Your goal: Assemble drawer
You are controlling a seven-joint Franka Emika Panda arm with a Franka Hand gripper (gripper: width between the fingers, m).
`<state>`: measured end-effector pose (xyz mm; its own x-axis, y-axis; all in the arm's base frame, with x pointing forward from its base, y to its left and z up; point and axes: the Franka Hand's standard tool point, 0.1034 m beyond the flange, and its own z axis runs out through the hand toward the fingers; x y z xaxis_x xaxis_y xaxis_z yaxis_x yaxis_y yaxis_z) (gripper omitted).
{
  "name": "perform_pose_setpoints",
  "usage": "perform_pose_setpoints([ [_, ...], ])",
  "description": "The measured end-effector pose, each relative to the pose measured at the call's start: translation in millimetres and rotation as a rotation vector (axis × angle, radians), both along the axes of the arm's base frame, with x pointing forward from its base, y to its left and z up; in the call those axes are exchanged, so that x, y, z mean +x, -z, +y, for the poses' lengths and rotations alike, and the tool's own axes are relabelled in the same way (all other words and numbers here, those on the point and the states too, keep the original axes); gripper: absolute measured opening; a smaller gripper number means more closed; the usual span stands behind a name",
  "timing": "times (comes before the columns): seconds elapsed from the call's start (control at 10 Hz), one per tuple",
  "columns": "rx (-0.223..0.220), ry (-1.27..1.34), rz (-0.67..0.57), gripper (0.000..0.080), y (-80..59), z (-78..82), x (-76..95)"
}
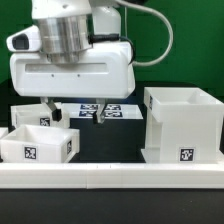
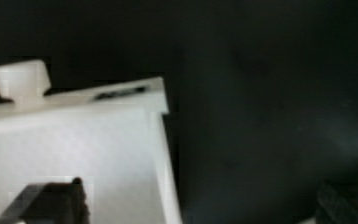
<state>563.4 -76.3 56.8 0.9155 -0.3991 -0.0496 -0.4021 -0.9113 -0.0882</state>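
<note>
The drawer lies in three white parts. The large cube-like housing (image 1: 185, 125) stands on the exterior view's right, open side up, with a tag on its front. Two open-topped trays sit on the left, one in front (image 1: 40, 143) with a tag and one behind it (image 1: 32, 114). My gripper (image 1: 75, 112) hangs between the trays and the housing, open and empty. One finger (image 1: 49, 106) is over the front tray. In the wrist view, a tray (image 2: 78, 150) with a small knob (image 2: 19, 80) lies under one finger (image 2: 43, 205). The other finger (image 2: 345, 200) is over the black table.
The marker board (image 1: 118, 110) lies flat at the back behind the gripper. A long low white rail (image 1: 110, 176) runs along the front edge. Black table surface (image 1: 110, 140) shows between the front tray and the housing. A green wall is behind.
</note>
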Motion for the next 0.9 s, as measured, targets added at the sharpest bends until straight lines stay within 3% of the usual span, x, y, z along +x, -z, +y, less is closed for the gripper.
perform_pose_setpoints([
  [0.5, -0.021, -0.001, -0.010, 0.0649, 38.7, -10.4, -9.8],
  [0.9, -0.020, -0.025, 0.002, 0.0649, 45.9, -6.3, -13.2],
])
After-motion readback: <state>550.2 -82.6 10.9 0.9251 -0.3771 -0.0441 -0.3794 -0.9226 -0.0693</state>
